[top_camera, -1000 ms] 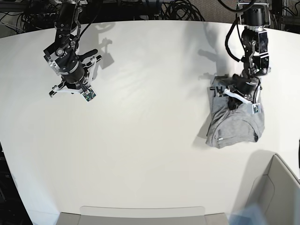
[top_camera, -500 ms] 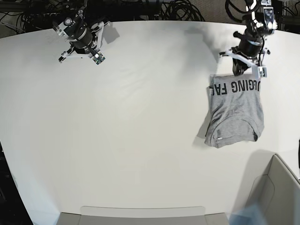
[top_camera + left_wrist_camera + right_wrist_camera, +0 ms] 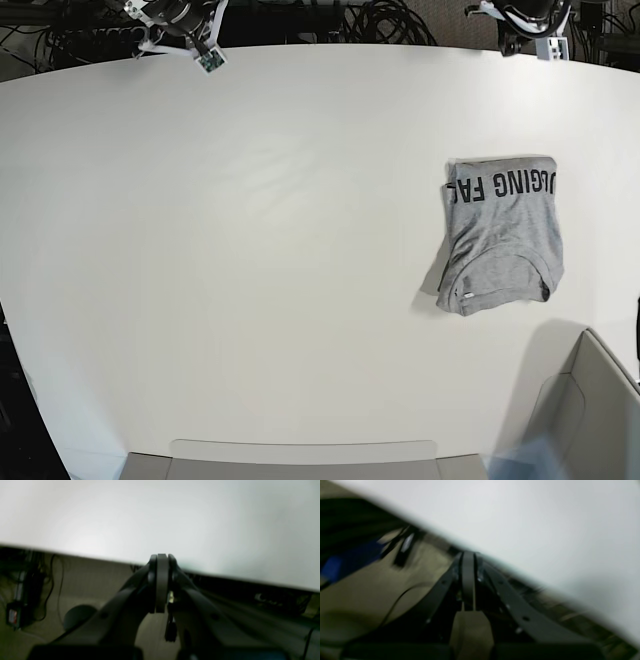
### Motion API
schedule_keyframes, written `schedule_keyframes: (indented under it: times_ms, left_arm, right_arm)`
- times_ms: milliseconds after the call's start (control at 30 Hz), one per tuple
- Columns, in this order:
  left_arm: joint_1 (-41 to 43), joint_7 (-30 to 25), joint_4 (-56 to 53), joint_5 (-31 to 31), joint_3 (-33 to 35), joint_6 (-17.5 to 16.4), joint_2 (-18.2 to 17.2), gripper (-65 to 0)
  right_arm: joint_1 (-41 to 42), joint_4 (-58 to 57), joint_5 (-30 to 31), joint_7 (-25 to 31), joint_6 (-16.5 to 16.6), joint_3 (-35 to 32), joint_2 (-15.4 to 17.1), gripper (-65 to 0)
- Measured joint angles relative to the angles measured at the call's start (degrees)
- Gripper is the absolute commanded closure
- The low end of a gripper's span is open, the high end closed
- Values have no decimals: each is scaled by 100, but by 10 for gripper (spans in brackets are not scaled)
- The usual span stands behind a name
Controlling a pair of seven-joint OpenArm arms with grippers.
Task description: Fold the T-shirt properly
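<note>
T-shirt (image 3: 503,233): grey, folded into compact bundle, black lettering on top edge, lying on white table (image 3: 280,250) toward base view's right side. Bin (image 3: 590,410): grey, bottom right corner, contents not visible. Left gripper (image 3: 162,557): jaws pressed together, holding nothing, over table's far edge. Right gripper (image 3: 468,555): jaws pressed together, holding nothing, over far edge.
</note>
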Motion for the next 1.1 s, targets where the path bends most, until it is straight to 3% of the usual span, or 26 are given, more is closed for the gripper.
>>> schedule_keyframes:
  times_ms: [167, 333, 500, 600, 767, 800, 833, 1033, 1067, 1100]
  left_arm:
    - [407, -170, -197, 629, 22, -2, -9, 0]
    - [372, -352, -977, 708, 131, -26, 57, 0]
    - [101, -726, -2044, 710, 411, 33, 101, 0]
    - [-280, -911, -2828, 708, 765, -33, 151, 0]
    - [-1180, -1174, -4513, 713, 1303, -2, 256, 0]
    - [-1318, -1228, -4815, 730, 1386, 17, 280, 0]
    - [-1534, -1600, -5294, 708, 1532, -74, 278, 0]
    - [-2988, -2334, -8277, 730, 2037, 22, 415, 0]
    - [-3276, -2774, -8968, 708, 2166, -44, 452, 0]
    - [-3567, -2771, -9567, 730, 2343, -149, 498, 0]
  right_arm:
    - [-273, -396, -33, 87, 0, 356, -122, 0]
    - [-415, -1672, 20, 1432, -4, 697, -162, 0]
    - [120, -3355, -72, 2218, -4, 1325, -90, 0]
    - [629, -4365, -144, 2721, -11, 1582, 157, 0]
    - [1349, -6030, -876, 3305, -20, 2135, 664, 0]
    - [1554, -6535, -844, 3681, -20, 2304, 787, 0]
    - [1725, -6957, -986, 3794, -37, 2446, 890, 0]
    - [2653, -9320, -1711, 4774, -57, 3106, 1648, 0]
    - [2723, -9591, -1849, 4992, -170, 3182, 1759, 0]
    - [2776, -9866, -1947, 5204, -496, 3211, 1864, 0]
